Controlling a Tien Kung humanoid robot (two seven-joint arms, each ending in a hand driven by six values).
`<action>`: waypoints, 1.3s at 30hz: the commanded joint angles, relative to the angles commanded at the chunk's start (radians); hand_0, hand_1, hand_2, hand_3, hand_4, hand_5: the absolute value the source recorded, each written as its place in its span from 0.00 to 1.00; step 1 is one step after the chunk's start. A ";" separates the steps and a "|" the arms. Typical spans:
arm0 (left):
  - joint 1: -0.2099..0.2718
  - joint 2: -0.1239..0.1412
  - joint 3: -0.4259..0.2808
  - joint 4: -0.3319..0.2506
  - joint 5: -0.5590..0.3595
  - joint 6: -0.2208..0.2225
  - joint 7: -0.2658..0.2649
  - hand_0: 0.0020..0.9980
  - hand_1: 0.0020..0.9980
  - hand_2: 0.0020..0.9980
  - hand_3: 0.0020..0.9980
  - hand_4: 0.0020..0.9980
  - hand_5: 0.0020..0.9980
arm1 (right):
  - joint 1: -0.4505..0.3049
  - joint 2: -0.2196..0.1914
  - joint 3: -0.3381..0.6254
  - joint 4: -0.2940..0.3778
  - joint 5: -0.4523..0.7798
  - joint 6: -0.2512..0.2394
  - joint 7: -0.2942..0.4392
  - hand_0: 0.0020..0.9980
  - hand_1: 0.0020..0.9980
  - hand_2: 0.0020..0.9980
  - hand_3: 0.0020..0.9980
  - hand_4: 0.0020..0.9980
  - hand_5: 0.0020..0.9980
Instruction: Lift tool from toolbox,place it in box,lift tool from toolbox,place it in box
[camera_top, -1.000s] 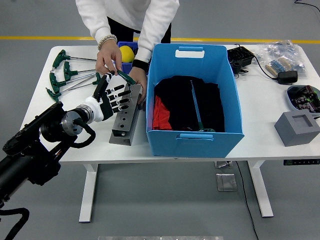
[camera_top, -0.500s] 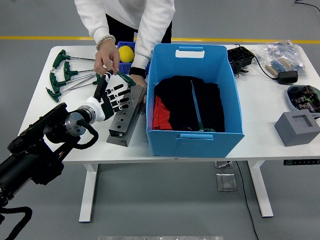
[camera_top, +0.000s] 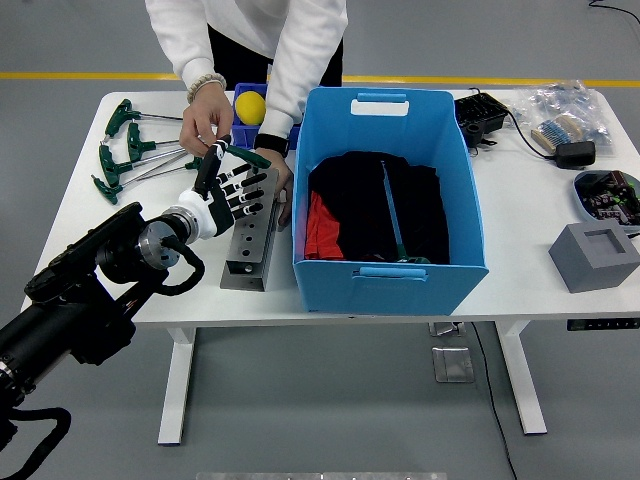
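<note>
1. Your left robot hand (camera_top: 222, 188) sits over the gray toolbox (camera_top: 254, 232), fingers spread, gripping nothing.
2. Green-handled tool (camera_top: 243, 154) is just above its fingertips, held by the person's hand (camera_top: 205, 122).
3. Blue box (camera_top: 386, 196) stands right of the robot hand on the tabletop (camera_top: 130, 262).

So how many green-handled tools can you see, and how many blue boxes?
Green-handled tools: 7 — 5 lying at the table's left, 1 held by the person's hand beside the robot's left hand, 1 inside the big box.
Blue boxes: 2 — big, small.
Total: 9
</note>
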 joint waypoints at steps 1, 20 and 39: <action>-0.003 -0.002 0.002 0.003 -0.003 0.000 -0.002 0.22 0.32 0.59 0.87 0.83 0.97 | 0.000 0.000 -0.001 0.000 0.000 0.000 0.000 0.68 0.66 0.74 0.58 0.84 0.64; -0.026 -0.016 0.008 0.027 -0.015 0.001 -0.010 0.31 0.50 0.70 0.84 0.84 0.98 | 0.006 -0.003 -0.016 0.000 0.003 0.001 -0.003 0.68 0.66 0.74 0.58 0.84 0.64; -0.029 -0.012 -0.004 -0.015 -0.026 -0.006 -0.010 0.47 0.63 0.80 0.80 0.85 0.99 | 0.005 -0.004 -0.018 0.000 0.001 0.003 -0.002 0.68 0.66 0.74 0.58 0.84 0.64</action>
